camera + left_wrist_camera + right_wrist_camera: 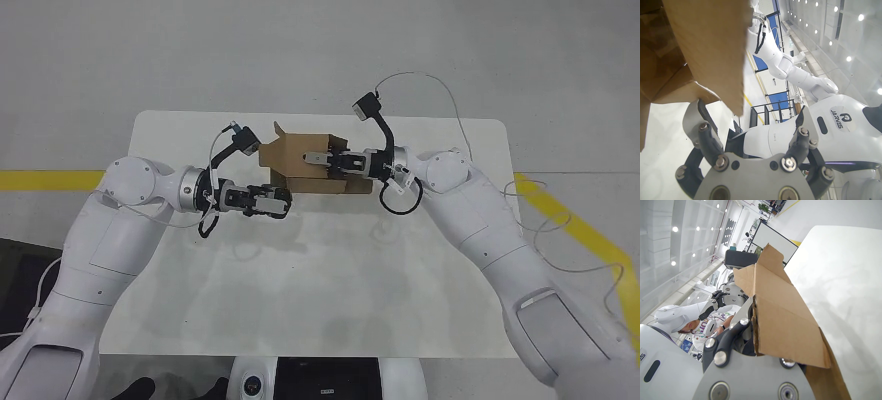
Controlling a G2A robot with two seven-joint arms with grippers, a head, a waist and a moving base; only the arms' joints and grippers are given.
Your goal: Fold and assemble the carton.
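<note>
Left gripper (752, 104) spreads open at the carton (783, 317), whose cardboard hides whether right gripper (320, 158) is clamped.

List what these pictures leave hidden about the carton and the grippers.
1. Top view: the right gripper lies over the carton, too small to judge its grip.
2. Right wrist view: the carton covers that gripper's hold.
3. Left wrist view: the frame's edge cuts off the carton beside the open left gripper.

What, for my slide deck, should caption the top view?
Right gripper grips the brown cardboard carton above the white table; open left gripper sits alongside.
</note>
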